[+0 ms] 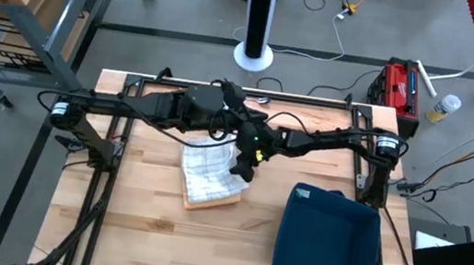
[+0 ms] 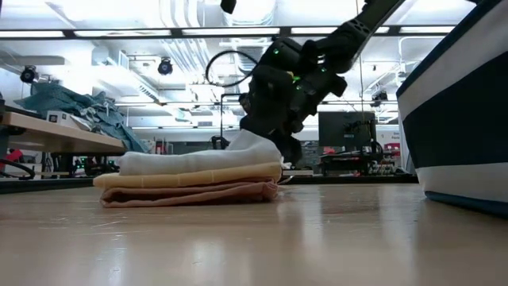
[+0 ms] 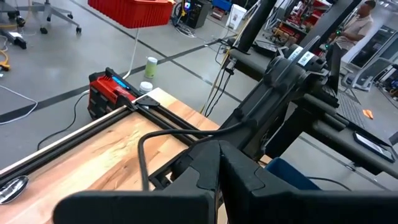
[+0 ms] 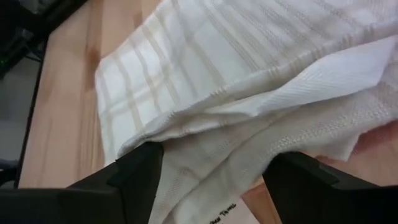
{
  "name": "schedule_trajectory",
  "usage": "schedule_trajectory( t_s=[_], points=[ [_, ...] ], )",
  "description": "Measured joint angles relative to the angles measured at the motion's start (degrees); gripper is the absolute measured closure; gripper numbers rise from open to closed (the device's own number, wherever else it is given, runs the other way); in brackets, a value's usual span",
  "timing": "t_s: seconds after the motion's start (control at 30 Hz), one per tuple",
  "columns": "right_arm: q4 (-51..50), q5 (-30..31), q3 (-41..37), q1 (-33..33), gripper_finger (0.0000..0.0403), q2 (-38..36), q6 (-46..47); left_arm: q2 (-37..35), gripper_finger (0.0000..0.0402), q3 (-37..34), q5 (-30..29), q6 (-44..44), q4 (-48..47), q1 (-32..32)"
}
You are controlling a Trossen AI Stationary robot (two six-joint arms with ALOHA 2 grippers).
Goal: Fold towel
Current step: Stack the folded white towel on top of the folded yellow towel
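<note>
A stack of folded towels (image 1: 207, 179) lies flat on the wooden table: a white checked one on top, a tan one under it and a pink one at the bottom (image 2: 190, 179). My right gripper (image 1: 244, 169) hangs over the stack's right far corner and is open. In the right wrist view its fingers (image 4: 211, 180) stand on either side of a raised, rumpled fold of the white towel (image 4: 217, 62). My left gripper (image 3: 219, 177) is shut, holds nothing and waits above the table's far edge (image 1: 229, 92). My right gripper comes from above, slanting down, with a loose fold of the white towel's edge (image 4: 205, 143) between its open fingers. The cloth reaches up to the inner side of one finger (image 4: 140, 165), but I cannot tell whether it touches. The towel lies on the stack.
A dark blue bin (image 1: 328, 243) stands on the table's right near part, close to the stack; its wall (image 2: 460, 119) fills the right of the low view. Bare wood lies to the left of and in front of the stack. Black frame rails run along the table's edges.
</note>
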Motion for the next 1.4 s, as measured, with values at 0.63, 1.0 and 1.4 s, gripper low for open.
schedule_trajectory(
  t_s=[0.63, 1.0, 1.4],
  points=[
    [-10.1, -4.4, 6.7, 1.0, 0.0165, 5.0, 3.5, 0.0, 0.0402, 0.0, 0.0, 0.0, 0.2, 0.0],
    [-11.1, -4.5, 7.6, 1.3, 0.0165, 5.0, -1.5, 0.0, 0.0402, -0.1, 0.0, 0.0, 0.4, 0.0],
    [-13.7, -4.9, 8.9, 1.3, 0.0164, 4.8, -1.2, 0.1, 0.0402, -0.1, 0.0, 0.0, 3.2, 0.0]
  ],
)
